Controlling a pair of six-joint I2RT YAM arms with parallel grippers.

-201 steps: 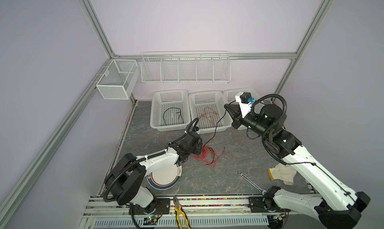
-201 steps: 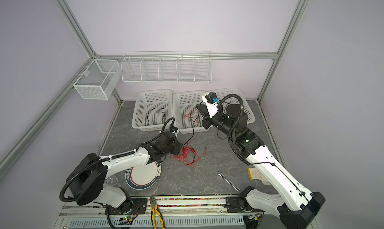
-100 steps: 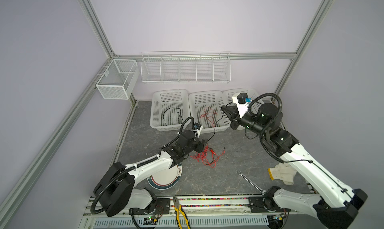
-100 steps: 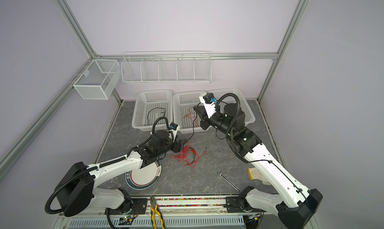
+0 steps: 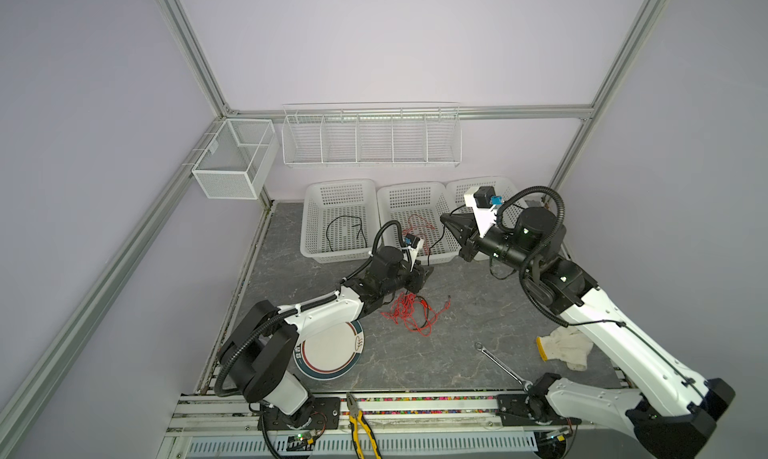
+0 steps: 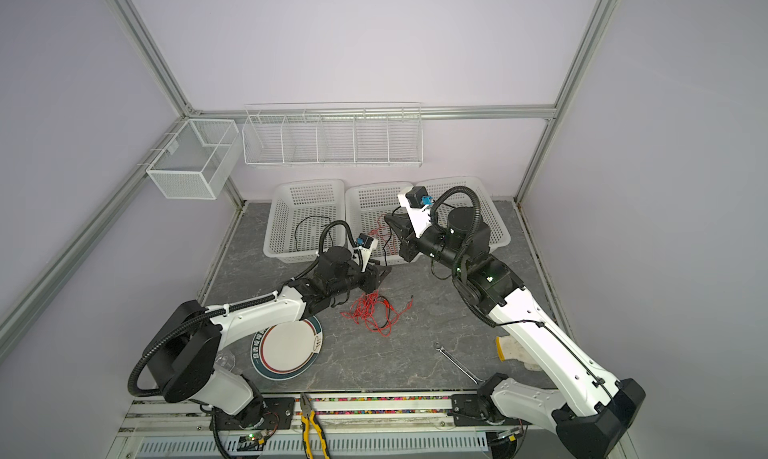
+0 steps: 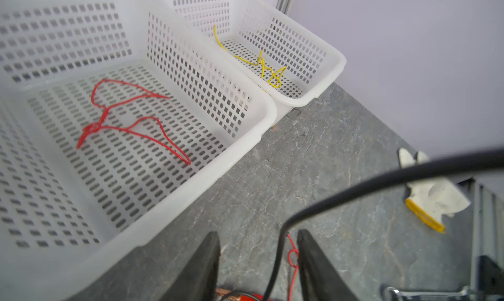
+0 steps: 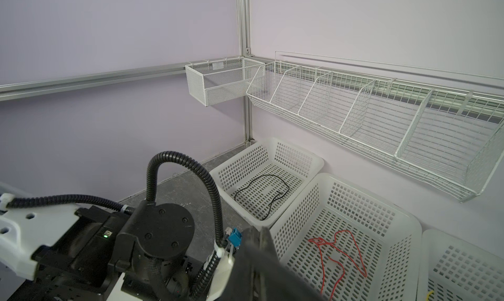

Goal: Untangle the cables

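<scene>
A tangle of red cables (image 5: 409, 315) (image 6: 374, 313) with dark strands lies on the grey floor. A black cable (image 5: 430, 245) (image 7: 354, 187) rises slack from it to my right gripper (image 5: 444, 219) (image 8: 256, 228), which is shut on it above the middle basket's front. My left gripper (image 5: 424, 275) (image 7: 257, 237) hovers just behind the tangle, jaws apart, with the black cable running between them next to one finger, not pinched. Single cables lie in the baskets: black (image 8: 261, 193), red (image 7: 131, 117), yellow (image 7: 261, 65).
Three white baskets (image 5: 309, 249) (image 7: 245, 138) (image 7: 335, 68) line the back wall under wire shelves (image 5: 370, 136). A plate (image 5: 332, 353) lies under the left arm. A wrench (image 5: 498, 363), a glove (image 5: 565, 346) and pliers (image 5: 361, 428) lie toward the front.
My left gripper rose from the tangle and moved toward the middle basket's front, and its jaws narrowed. The right gripper shifted slightly left with the black cable.
</scene>
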